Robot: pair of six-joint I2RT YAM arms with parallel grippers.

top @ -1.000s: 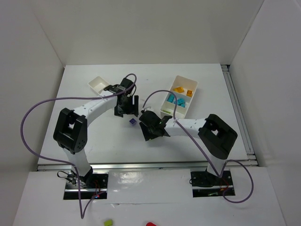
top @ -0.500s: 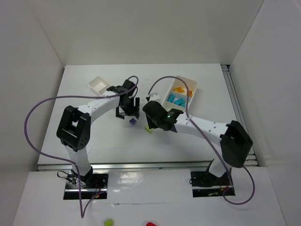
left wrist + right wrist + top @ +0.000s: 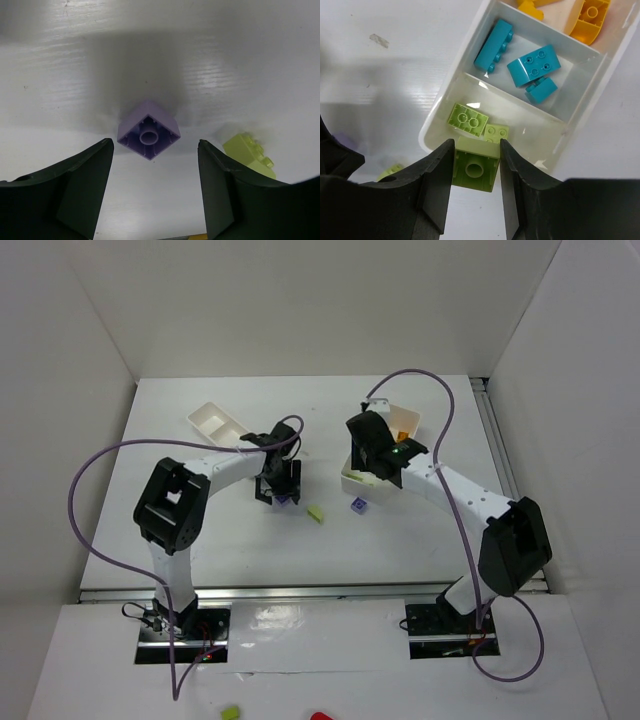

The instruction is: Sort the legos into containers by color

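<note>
My right gripper (image 3: 476,148) is shut on a lime green lego (image 3: 474,171) and holds it over the near rim of the larger container (image 3: 431,131). That container's near section holds two lime legos (image 3: 469,119), the middle one cyan legos (image 3: 534,62), the far one orange-yellow legos (image 3: 590,15). My left gripper (image 3: 155,149) is open, low over the table, its fingers either side of and just short of a purple lego (image 3: 148,130). In the top view the left gripper (image 3: 279,490) is at table centre and the right gripper (image 3: 371,462) is at the larger container (image 3: 407,420).
A loose lime lego (image 3: 317,513) lies right of the left gripper and also shows in the left wrist view (image 3: 248,155). A second purple lego (image 3: 358,505) lies below the larger container. The smaller container (image 3: 213,421) stands at the back left.
My right gripper has carried the lime lego from the table's centre up and right to the larger container, uncovering a purple lego. My left gripper has moved nearer, over the other purple lego.
</note>
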